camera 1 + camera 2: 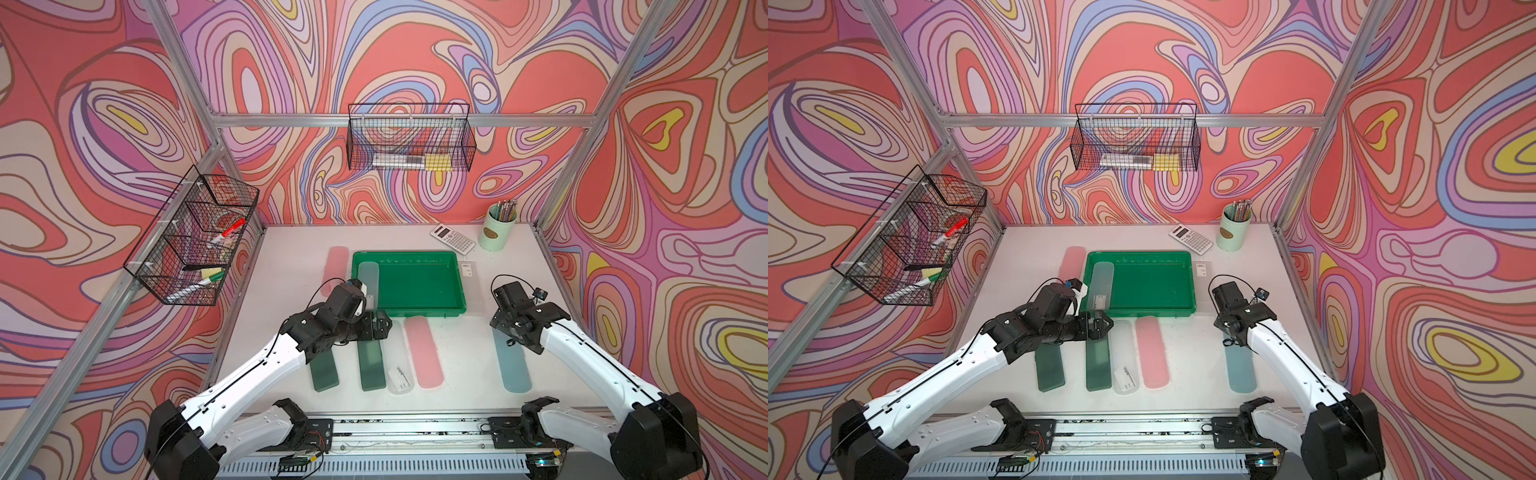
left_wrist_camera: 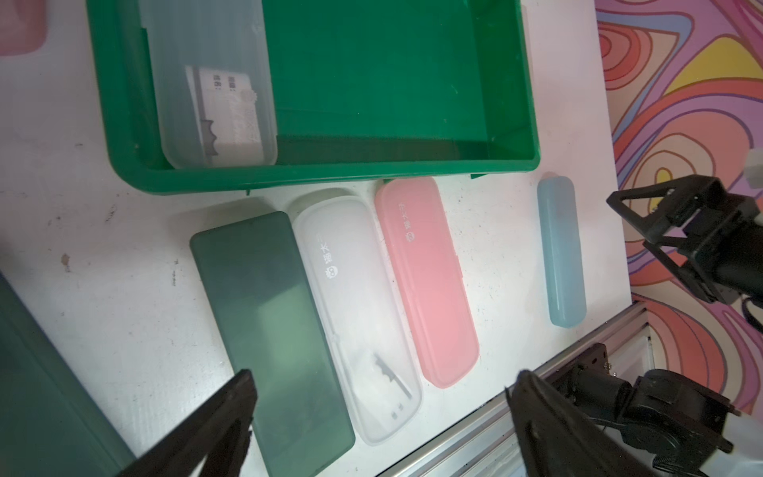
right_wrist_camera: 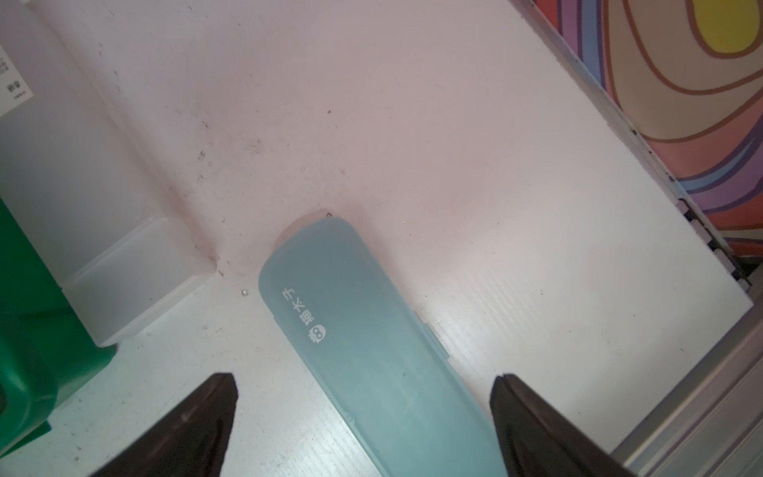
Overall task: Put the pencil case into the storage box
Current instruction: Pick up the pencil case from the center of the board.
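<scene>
Right gripper [image 3: 363, 376], jaws spread, empty, above blue case [image 3: 351, 289] on table [image 1: 457, 374], right of box [image 1: 419, 312]. Left gripper [image 2: 384, 372] likewise spread, empty, over dark-green case [image 2: 272, 322]. Clear case [image 1: 369, 276] inside box, left side.

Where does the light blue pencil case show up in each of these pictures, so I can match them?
Both top views: the light blue pencil case lies alone near the table's front right, partly under the right arm.
Left wrist: the case sits apart, past the pink pencil case.
Right wrist: close up, the case is seen between the open right gripper's fingers.
Shared landmark: the green storage box.
</scene>
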`<move>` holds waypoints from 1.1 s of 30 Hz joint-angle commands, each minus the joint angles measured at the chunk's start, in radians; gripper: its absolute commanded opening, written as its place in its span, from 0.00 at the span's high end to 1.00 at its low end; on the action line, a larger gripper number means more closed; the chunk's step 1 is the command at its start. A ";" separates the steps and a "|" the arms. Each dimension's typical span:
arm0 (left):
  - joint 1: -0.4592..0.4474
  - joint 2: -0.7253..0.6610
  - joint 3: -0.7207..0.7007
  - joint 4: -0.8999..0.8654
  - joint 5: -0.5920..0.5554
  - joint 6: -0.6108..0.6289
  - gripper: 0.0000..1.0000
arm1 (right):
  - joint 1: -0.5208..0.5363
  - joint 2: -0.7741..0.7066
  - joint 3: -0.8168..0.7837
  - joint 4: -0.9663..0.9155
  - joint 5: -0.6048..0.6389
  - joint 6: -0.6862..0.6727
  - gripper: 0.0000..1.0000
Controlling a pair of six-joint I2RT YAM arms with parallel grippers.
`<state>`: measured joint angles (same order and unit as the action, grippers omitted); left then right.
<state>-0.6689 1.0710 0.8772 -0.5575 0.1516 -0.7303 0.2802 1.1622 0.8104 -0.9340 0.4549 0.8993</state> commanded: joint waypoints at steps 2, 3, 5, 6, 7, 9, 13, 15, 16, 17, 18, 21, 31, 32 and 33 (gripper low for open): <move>-0.001 -0.029 -0.038 0.042 0.023 0.014 0.01 | -0.004 0.024 -0.037 0.014 -0.013 0.110 0.02; -0.001 -0.028 -0.035 0.038 0.032 0.022 0.01 | -0.005 0.017 -0.062 0.034 -0.022 0.130 0.02; -0.001 -0.020 -0.029 0.035 0.049 0.044 0.00 | -0.016 -0.001 -0.116 0.078 -0.026 0.139 0.02; -0.001 -0.014 -0.027 0.039 0.054 0.052 0.01 | -0.035 -0.003 -0.133 0.086 -0.026 0.136 0.02; -0.001 -0.007 -0.026 0.050 0.061 0.059 0.01 | -0.070 0.000 -0.143 0.085 -0.034 0.126 0.02; -0.001 0.010 -0.033 0.085 0.087 0.066 0.01 | -0.114 0.007 -0.147 0.064 -0.023 0.117 0.02; -0.001 0.051 0.008 0.122 0.179 0.062 0.01 | -0.128 -0.022 -0.179 0.073 -0.021 0.158 0.02; -0.001 0.059 0.017 0.147 0.206 0.054 0.01 | -0.141 -0.042 -0.222 0.130 -0.054 0.169 0.02; -0.001 0.062 0.021 0.151 0.203 0.053 0.01 | -0.151 -0.045 -0.247 0.172 -0.085 0.168 0.02; -0.001 0.063 0.024 0.150 0.197 0.052 0.01 | -0.161 -0.042 -0.263 0.209 -0.112 0.165 0.02; -0.001 0.063 0.029 0.147 0.186 0.052 0.01 | -0.165 -0.033 -0.278 0.254 -0.140 0.158 0.02; -0.002 0.061 0.027 0.138 0.157 0.051 0.01 | -0.177 0.012 -0.276 0.312 -0.175 0.137 0.02; -0.002 0.055 0.008 0.087 0.125 0.049 0.01 | -0.176 -0.028 -0.332 0.410 -0.370 0.132 0.05; -0.002 0.054 0.006 0.090 0.121 0.049 0.01 | -0.174 -0.050 -0.344 0.413 -0.390 0.148 0.05; -0.002 0.053 0.007 0.091 0.118 0.047 0.01 | -0.169 -0.077 -0.359 0.422 -0.413 0.167 0.05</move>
<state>-0.6689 1.1343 0.8825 -0.4427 0.2947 -0.6884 0.1066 1.1332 0.4877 -0.5358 0.1474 1.0325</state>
